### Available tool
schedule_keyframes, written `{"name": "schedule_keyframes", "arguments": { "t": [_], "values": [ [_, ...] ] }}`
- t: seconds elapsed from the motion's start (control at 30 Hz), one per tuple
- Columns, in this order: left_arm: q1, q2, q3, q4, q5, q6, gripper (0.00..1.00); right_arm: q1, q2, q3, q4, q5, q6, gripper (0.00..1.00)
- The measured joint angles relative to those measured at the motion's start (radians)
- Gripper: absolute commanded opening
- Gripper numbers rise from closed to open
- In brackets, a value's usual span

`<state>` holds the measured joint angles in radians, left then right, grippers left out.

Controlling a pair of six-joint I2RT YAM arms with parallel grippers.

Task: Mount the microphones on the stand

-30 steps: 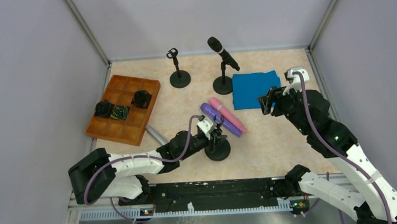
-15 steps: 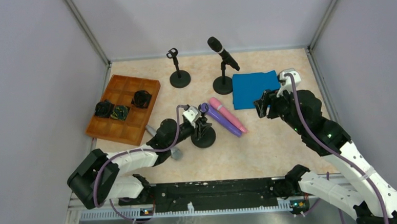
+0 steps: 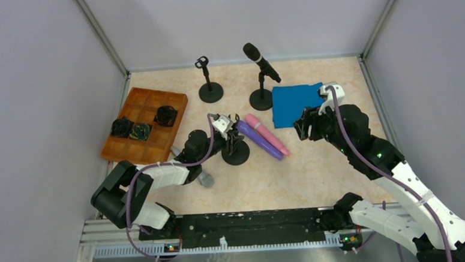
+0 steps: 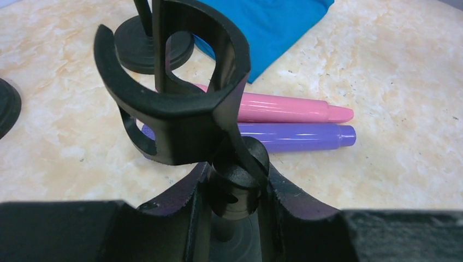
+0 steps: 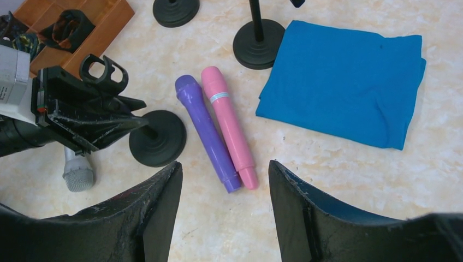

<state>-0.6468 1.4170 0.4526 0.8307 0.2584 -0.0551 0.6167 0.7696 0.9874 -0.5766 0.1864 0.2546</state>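
Note:
My left gripper is shut on the post of a small black stand, just under its empty clip; the left wrist view shows both fingers pressed against the post. The pink microphone and the purple microphone lie side by side right of that stand. My right gripper hovers open above their near ends, holding nothing. A silver-grey microphone lies partly under my left arm. The black microphone sits clipped in a stand at the back.
A second empty stand is at the back left of centre. The black microphone's stand has its round base beside a folded blue cloth. A wooden compartment tray with dark bundles stands at the left.
My left gripper has carried its stand away from the near edge and to the left, uncovering the silver-grey microphone's head. My right gripper has shifted slightly left, still open.

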Motion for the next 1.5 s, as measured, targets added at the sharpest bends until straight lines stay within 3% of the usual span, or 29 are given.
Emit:
{"name": "schedule_keyframes", "arguments": {
  "t": [0.1,0.23,0.3,0.47,0.63,1.0,1.3,1.5],
  "values": [
    [0.006,0.016,0.006,0.010,0.007,0.011,0.00,0.000,0.006,-0.004,0.002,-0.004,0.000,0.59],
    [0.012,0.032,0.008,0.035,0.014,0.021,0.42,0.000,0.008,-0.006,-0.002,-0.005,0.000,0.59],
    [0.015,0.034,0.008,0.040,0.014,0.020,0.57,0.000,0.008,-0.006,-0.001,-0.006,0.000,0.59],
    [0.018,0.029,0.008,0.060,0.000,0.005,0.75,0.000,0.013,-0.012,0.003,-0.009,-0.002,0.59],
    [0.019,-0.029,0.007,0.024,-0.014,-0.009,0.81,0.000,0.021,-0.013,0.005,-0.014,-0.008,0.59],
    [0.019,-0.279,-0.113,-0.112,-0.013,-0.061,0.84,0.000,0.035,-0.034,0.016,-0.028,-0.012,0.59],
    [0.019,-0.588,-0.175,-0.386,-0.049,-0.214,0.84,0.000,0.040,-0.055,0.040,-0.031,-0.019,0.59],
    [0.018,-0.724,-0.164,-0.678,-0.240,-0.407,0.85,0.000,0.043,-0.066,0.056,-0.031,-0.019,0.59]
  ]
}}
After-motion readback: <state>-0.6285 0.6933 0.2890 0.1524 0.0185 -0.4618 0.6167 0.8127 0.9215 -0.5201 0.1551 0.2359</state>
